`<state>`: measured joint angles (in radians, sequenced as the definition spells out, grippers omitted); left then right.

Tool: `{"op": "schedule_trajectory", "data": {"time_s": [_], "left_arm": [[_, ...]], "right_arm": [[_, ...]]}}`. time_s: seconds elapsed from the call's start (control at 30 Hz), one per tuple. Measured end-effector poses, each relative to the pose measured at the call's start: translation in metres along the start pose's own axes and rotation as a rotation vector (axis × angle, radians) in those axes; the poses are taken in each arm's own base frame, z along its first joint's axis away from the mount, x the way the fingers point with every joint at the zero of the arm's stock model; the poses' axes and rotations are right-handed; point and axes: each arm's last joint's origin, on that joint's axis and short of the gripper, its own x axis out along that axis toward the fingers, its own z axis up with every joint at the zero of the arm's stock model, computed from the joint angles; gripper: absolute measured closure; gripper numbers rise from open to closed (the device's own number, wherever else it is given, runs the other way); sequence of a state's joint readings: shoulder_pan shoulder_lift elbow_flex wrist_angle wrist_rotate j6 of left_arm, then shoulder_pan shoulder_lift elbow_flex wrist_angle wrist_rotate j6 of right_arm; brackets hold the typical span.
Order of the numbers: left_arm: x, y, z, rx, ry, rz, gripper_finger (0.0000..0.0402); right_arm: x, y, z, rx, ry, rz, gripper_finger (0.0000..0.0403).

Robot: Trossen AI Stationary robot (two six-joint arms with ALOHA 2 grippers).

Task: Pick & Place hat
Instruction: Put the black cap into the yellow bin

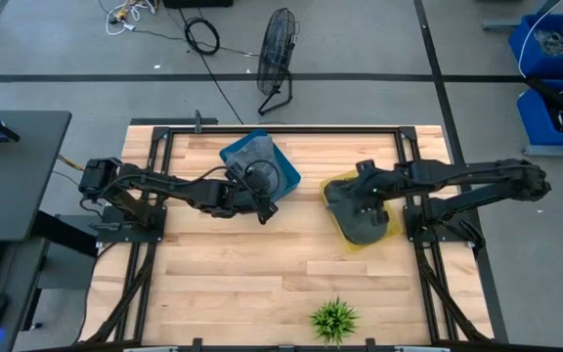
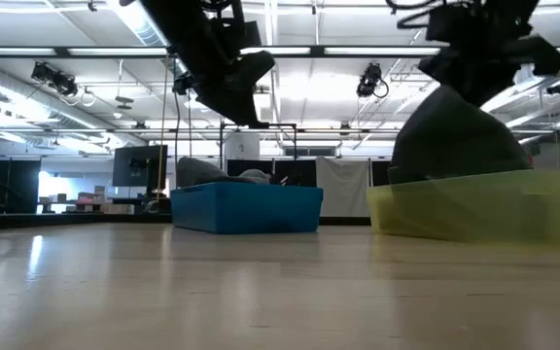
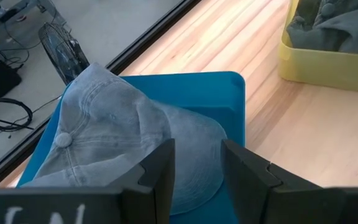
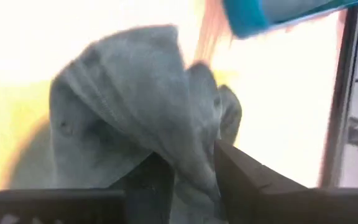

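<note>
- The dark grey hat [image 4: 135, 106] hangs in a bunched peak from the right gripper [image 4: 188, 168], directly over the yellow bin [image 2: 484, 209] at the table's right side.
- The right gripper's fingers [image 4: 244, 174] are pinched on a fold of the hat's fabric; the lower part of the hat reaches down into the yellow bin.
- In the high view the hat [image 1: 365, 210] covers most of the yellow bin [image 1: 391, 231], with only strips of yellow showing at its edges.
- A second, lighter grey cap [image 3: 117, 137] lies in the blue bin [image 3: 222, 93], its top button facing up.
- The left gripper [image 3: 194, 180] is held above the blue bin [image 1: 283, 172], near the cap's brim; its fingers are spread apart with nothing between them.
- The blue bin stands toward the far middle of the wooden table [image 1: 262, 274]; the yellow bin stands to its right, apart from it.
- A small green plant [image 1: 334, 319] stands at the table's near edge.
- On the floor beyond the table stand a fan [image 1: 276, 57] and a coiled black cable [image 1: 202, 36].
</note>
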<state>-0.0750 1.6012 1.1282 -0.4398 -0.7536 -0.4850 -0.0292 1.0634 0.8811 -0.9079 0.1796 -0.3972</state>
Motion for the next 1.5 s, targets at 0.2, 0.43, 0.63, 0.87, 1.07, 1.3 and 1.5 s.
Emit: {"op": "schedule_trajectory", "data": {"time_s": [0.2, 0.43, 0.63, 0.87, 1.07, 1.3, 1.5], "left_arm": [[0.0, 0.0, 0.0, 0.03, 0.004, 0.002, 0.0268], [0.0, 0.0, 0.0, 0.03, 0.004, 0.002, 0.0268], [0.0, 0.0, 0.0, 0.029, 0.003, 0.002, 0.0268], [0.0, 0.0, 0.0, 0.025, -0.001, 0.0, 0.0268], [0.0, 0.0, 0.0, 0.025, -0.001, 0.0, 0.0268], [0.001, 0.001, 0.001, 0.021, 0.0, 0.004, 0.0268], [0.006, 0.006, 0.003, 0.008, 0.005, 0.022, 0.0268]], "right_arm": [[-0.013, -0.002, 0.005, 0.09, 0.001, 0.0, 0.0289], [-0.025, 0.001, 0.004, 0.239, 0.047, 0.064, 0.0288], [-0.02, 0.006, 0.003, 0.401, 0.059, 0.164, 0.027], [-0.02, 0.004, 0.0, 0.395, 0.092, 0.09, 0.0207], [-0.022, 0.005, -0.007, 0.319, 0.159, 0.061, 0.0168], [-0.044, -0.004, 0.005, 0.287, 0.092, 0.064, 0.0179], [-0.063, -0.009, 0.015, 0.288, -0.006, 0.131, 0.02]]}}
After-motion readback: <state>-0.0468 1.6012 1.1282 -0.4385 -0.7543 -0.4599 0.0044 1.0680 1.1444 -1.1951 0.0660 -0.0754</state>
